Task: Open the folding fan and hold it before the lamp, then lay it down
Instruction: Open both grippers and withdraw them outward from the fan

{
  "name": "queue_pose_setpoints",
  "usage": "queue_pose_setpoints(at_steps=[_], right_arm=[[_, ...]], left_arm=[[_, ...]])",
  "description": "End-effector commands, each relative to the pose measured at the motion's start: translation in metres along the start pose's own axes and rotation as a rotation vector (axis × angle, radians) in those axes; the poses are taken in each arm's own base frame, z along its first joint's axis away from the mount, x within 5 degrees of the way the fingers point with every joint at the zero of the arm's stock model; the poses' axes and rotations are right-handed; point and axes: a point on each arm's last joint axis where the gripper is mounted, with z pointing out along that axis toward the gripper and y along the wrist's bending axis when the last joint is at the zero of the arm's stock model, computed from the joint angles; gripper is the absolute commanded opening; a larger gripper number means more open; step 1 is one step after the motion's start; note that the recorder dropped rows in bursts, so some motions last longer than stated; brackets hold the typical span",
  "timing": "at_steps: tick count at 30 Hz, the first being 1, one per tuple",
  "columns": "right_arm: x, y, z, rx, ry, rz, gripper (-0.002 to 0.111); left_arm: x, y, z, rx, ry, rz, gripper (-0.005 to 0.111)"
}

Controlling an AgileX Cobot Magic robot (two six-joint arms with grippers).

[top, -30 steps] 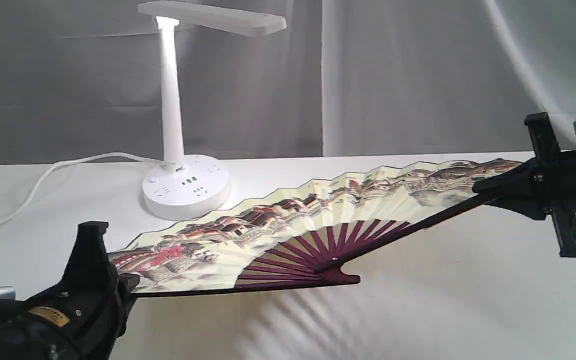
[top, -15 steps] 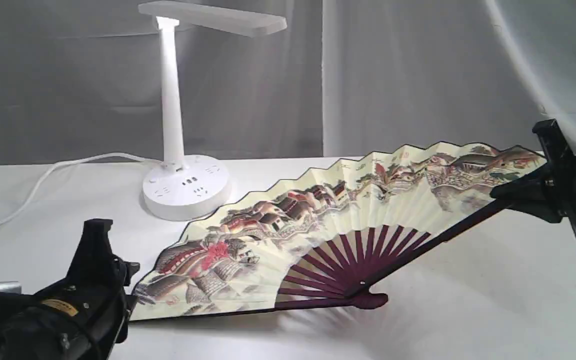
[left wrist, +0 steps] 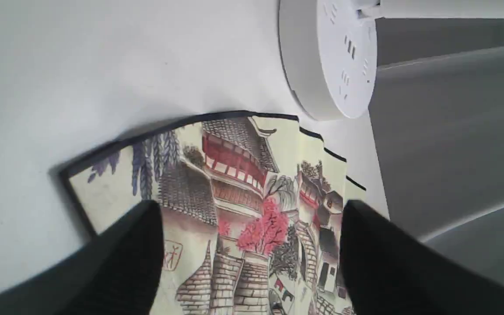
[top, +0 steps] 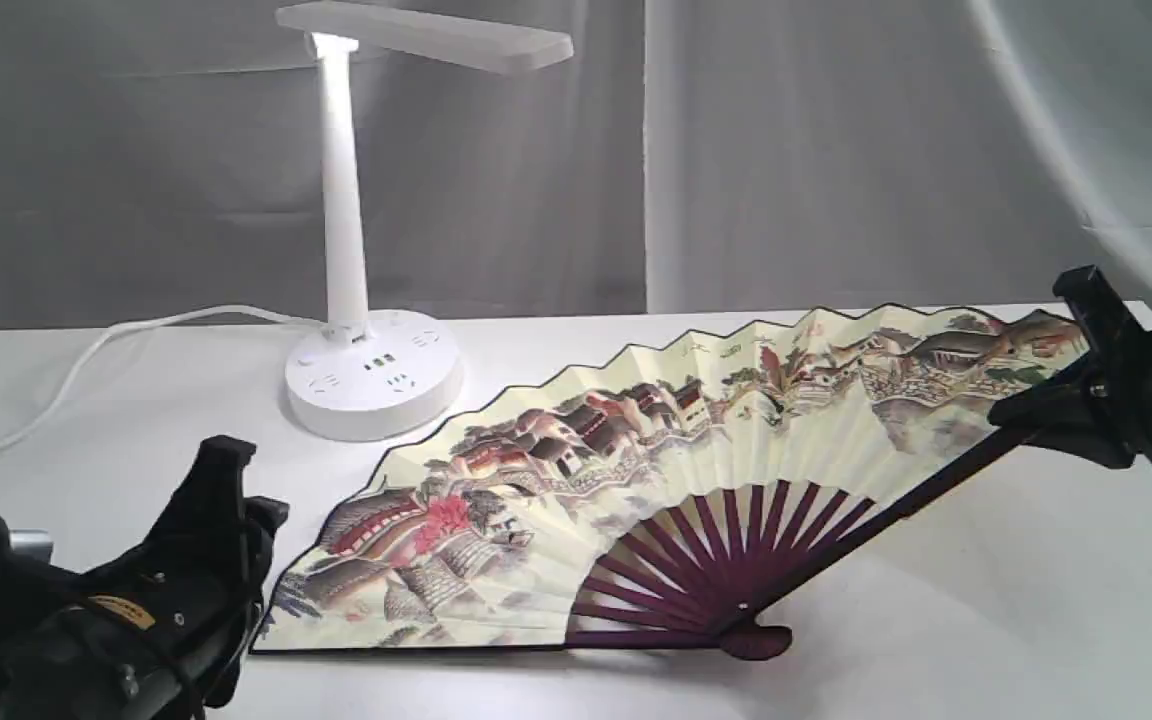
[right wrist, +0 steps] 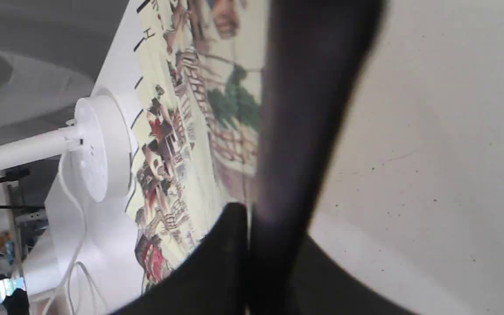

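Cream folding fan [top: 656, 450] lower, nearer tabletop [top: 936, 620]

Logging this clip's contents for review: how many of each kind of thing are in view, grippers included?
folding fan: 1
lamp: 1
grippers: 2, the left gripper open and the right gripper shut on the fan's outer rib
Total: 4

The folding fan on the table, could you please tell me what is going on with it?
The folding fan is spread open, its pivot down on the table away from the desk lamp. The right end effector is shut on its outer rib, holding that end raised. The left end effector is open at the fan's other end.
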Motion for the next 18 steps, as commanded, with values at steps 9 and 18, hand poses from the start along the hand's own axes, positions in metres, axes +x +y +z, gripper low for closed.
queue_pose_setpoints(at_steps=[9,18], right_arm=[[0.008,-0.027,0.032,0.163,0.088,-0.083,0.031],[0.008,-0.029,0.030,0.193,0.089,-0.110,0.063]], left_arm=[[0.001,-0.003,0.001,0.026,0.008,0.056,0.060],[0.001,-0.004,0.002,0.034,0.007,0.085,0.059]])
